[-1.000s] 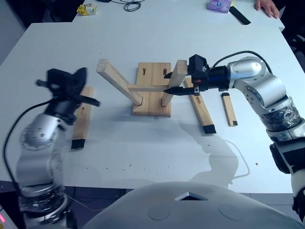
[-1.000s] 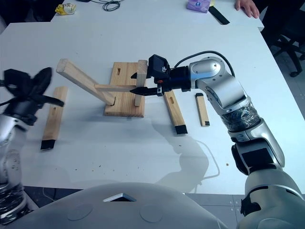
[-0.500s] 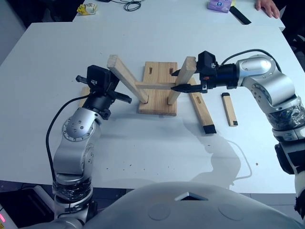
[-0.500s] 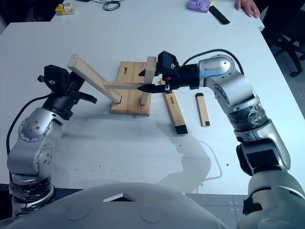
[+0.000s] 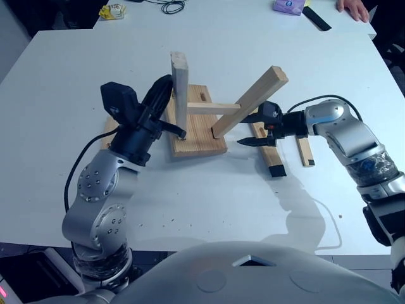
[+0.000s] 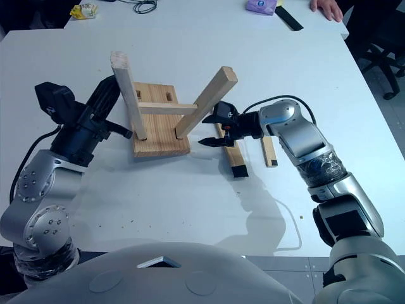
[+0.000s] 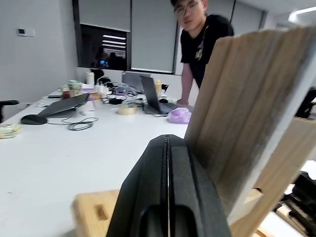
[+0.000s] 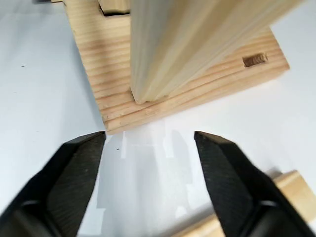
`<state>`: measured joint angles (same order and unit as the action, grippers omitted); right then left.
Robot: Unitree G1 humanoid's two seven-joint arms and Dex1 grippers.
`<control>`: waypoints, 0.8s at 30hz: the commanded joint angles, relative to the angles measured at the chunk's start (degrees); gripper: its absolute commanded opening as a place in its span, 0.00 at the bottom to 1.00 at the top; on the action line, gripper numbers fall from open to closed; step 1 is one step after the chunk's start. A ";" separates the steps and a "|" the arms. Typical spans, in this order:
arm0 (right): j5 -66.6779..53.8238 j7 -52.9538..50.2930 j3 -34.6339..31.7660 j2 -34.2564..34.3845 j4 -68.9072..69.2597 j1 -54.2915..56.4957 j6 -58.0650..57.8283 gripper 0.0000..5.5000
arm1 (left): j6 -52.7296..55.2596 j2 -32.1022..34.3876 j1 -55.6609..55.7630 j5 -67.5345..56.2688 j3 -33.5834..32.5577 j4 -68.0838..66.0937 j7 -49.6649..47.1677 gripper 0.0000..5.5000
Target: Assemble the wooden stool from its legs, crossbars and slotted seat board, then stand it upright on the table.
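The slotted seat board (image 5: 201,134) lies flat mid-table. Two legs stand in it, joined by a crossbar (image 5: 213,108): the left leg (image 5: 180,88) is upright and the right leg (image 5: 251,100) leans out to the right. My left gripper (image 5: 179,133) is shut, its fingers (image 7: 168,177) lying against the left leg near its top. To the right of the board's corner, my right gripper (image 5: 248,132) hangs open just above the table; its fingers (image 8: 79,173) hold nothing. Beneath it lies a loose leg (image 5: 271,156) with a black tip.
A short loose crossbar (image 5: 305,152) lies right of the loose leg, under my right forearm. At the table's far edge are a purple packet (image 5: 289,6), a black strip (image 5: 318,19), a yellow item (image 5: 115,11) and a person's hand (image 5: 354,7).
My left arm swung in from the left edge to the left leg, which went from leaning to upright. The right leg now leans right. My right gripper came off it, dropped lower and stands open.
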<state>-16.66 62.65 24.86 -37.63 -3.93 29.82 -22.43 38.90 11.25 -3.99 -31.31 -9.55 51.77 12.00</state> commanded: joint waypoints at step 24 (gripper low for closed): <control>0.84 -26.20 -28.23 5.72 7.69 3.08 -5.34 0.82 | -10.75 1.70 -4.85 -8.78 -17.42 -12.06 -4.87 0.00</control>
<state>-13.31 40.88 0.74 -34.83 -0.23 28.51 -26.06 28.58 12.28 -8.52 -39.71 -26.67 41.04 7.18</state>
